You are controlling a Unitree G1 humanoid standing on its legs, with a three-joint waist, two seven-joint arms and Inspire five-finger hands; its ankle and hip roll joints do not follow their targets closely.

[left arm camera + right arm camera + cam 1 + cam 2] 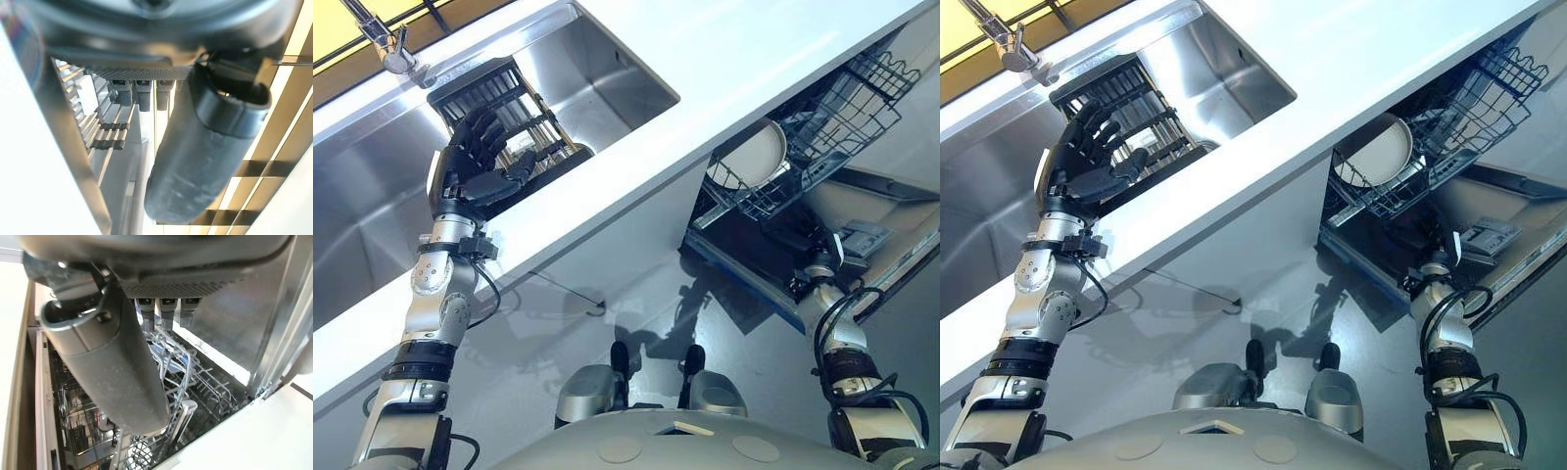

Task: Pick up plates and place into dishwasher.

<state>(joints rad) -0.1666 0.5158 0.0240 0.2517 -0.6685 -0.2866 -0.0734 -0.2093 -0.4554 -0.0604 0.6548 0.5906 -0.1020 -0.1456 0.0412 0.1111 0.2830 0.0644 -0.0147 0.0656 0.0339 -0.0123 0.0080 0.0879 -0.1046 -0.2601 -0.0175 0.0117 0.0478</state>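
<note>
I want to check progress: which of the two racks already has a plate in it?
The dishwasher rack on the right holds a white plate; the dark sink rack holds none.

Head eyes look down (shared scene); wrist cameras hug each hand

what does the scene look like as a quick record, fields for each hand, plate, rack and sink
left hand: raised over the sink, fingers spread and straight, holding nothing
right hand: low by the open dishwasher; fingers spread
plate: white, lying nearly flat in the dishwasher's wire basket
dish rack: dark, sitting inside the sink, no plate seen in it
sink: steel, set in a white counter, tap behind it
</note>
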